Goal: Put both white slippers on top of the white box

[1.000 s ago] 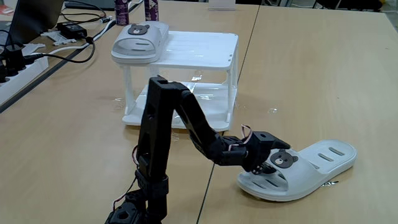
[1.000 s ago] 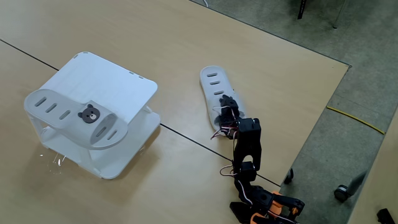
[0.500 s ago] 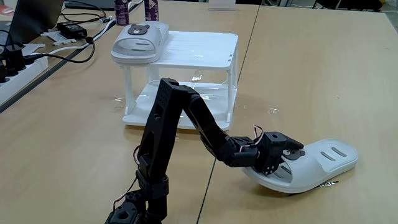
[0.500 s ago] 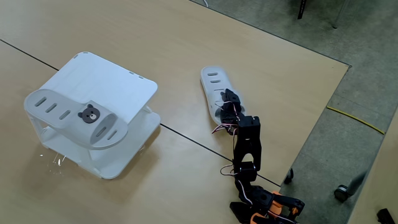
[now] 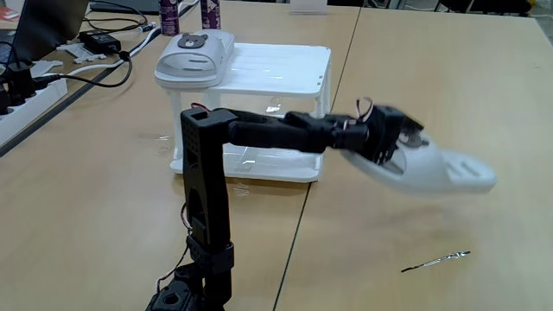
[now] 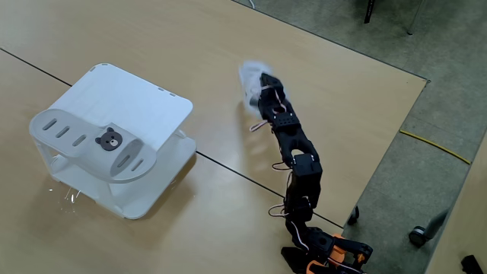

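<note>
We see gripper [image 5: 399,142] clamping second slipper [image 5: 432,173] mid-air, blurred, heel hanging beyond jaws. First slipper [image 5: 193,55] sits on white box [image 5: 281,69], behind gripper. We judge slipper light, bendy rubber; strap grip best.

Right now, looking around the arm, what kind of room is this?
Probably an office or lab workspace. Wide wooden tables are pushed together, a power strip with black cables lies at one edge, and grey carpet shows beyond the table in the view from above.
</note>
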Robot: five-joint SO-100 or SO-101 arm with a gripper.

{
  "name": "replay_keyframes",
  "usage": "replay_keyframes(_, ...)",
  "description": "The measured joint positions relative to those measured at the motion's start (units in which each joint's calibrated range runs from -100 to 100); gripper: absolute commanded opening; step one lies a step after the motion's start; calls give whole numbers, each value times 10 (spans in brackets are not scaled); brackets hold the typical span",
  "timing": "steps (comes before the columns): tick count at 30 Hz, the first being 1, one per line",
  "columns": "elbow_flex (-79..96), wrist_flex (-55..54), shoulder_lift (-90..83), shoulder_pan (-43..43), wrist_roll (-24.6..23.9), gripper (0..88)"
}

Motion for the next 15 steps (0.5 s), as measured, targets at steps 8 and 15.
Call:
replay_keyframes(8, -154, 82, -61, -1, 0, 8)
replay_keyframes(15, -193, 129, -153, -85, 0, 8)
